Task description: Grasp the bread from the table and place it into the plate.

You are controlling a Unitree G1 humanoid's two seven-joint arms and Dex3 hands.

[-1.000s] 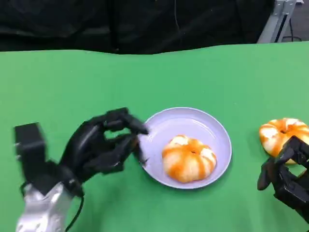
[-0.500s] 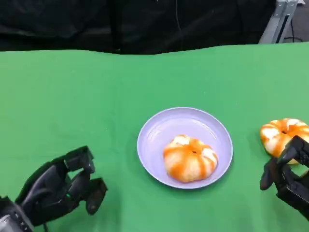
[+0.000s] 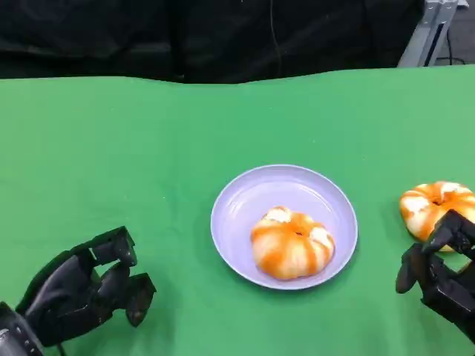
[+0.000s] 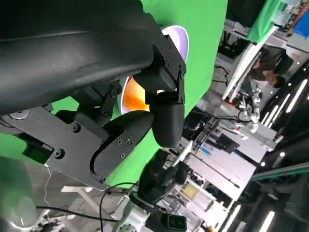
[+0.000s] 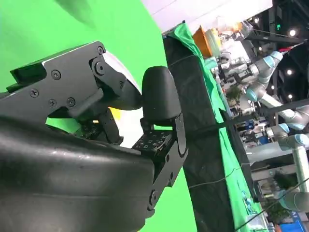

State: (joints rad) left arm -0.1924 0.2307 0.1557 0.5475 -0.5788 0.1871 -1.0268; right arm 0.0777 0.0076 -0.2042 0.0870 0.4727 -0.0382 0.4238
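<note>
Breads: two (image 3: 290,244) (image 3: 436,208); plate (image 3: 245,194): one.

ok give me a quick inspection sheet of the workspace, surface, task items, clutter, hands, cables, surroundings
Surface: green table, flat, no spills seen.
Job's things: lavender plate near the table's middle, with one orange-and-white bread lying in it; a second bread lies on the table to the plate's right, outside it.
Clutter: nothing seen.
Hands: left hand low at the near left, fingers curled in, holding nothing; right hand at the near right, just in front of the second bread, fingers closed, holding nothing.
Cables: thin dark cables hang before the black backdrop and below the table edge in the left wrist view.
Surroundings: metal frame at far right; lab benches and robot arms in the wrist views.
</note>
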